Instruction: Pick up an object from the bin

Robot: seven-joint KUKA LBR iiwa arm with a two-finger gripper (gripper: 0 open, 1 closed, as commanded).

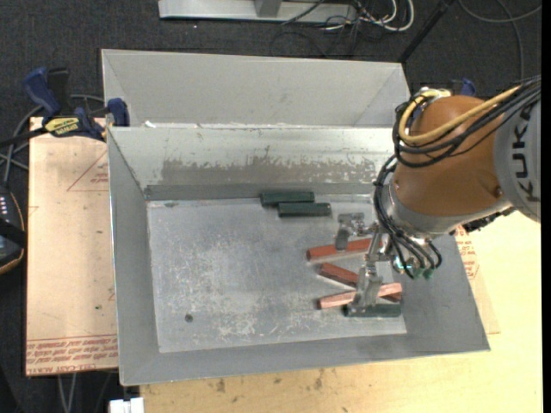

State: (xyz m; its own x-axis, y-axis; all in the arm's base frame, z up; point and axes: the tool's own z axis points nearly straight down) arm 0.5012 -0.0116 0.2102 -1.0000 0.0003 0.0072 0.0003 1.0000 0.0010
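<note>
Lower right of the bin (232, 282) | gripper (368, 292) low over reddish-brown flat bar (334, 301), beside dark green block (383, 311) | its opening: cannot tell | bar probably light, stiff, smooth; take it across the narrow width, mid-length.

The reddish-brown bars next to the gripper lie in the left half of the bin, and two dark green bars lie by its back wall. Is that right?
Not the left half: the camera view shows the reddish-brown bars next to the gripper in the right half of the bin. The two dark green bars do lie by its back wall.
</note>
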